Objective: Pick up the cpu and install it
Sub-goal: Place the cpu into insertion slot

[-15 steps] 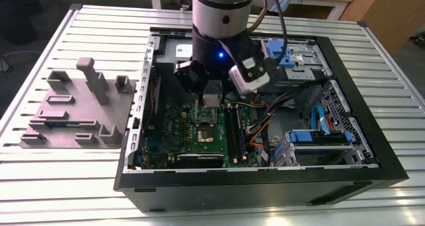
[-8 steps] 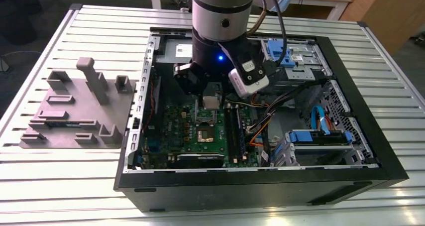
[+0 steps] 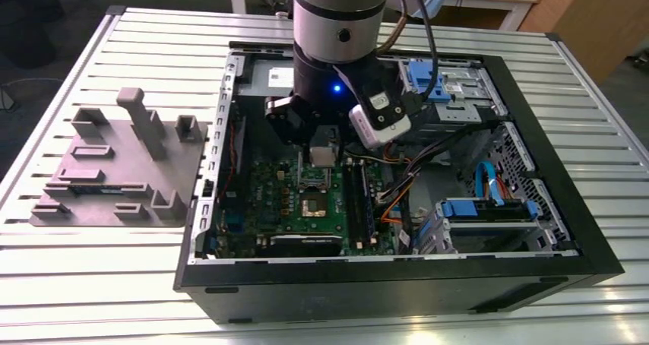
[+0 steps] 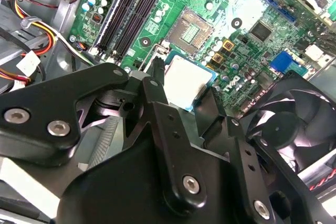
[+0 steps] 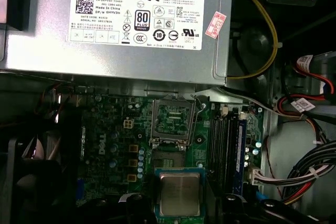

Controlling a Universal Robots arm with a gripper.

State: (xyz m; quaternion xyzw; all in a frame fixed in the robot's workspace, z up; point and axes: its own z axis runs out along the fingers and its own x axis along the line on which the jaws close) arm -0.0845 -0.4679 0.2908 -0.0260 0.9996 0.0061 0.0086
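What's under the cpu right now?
Green motherboard shows around the cpu, held in the gripper, with the open socket uncovered nearby. Whatever lies directly beneath the cpu is hidden by it.

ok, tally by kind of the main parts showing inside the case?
cpu, held in the gripper: 1
empty CPU socket: 1
power supply: 1
motherboard: 1
fan: 1
Total: 5
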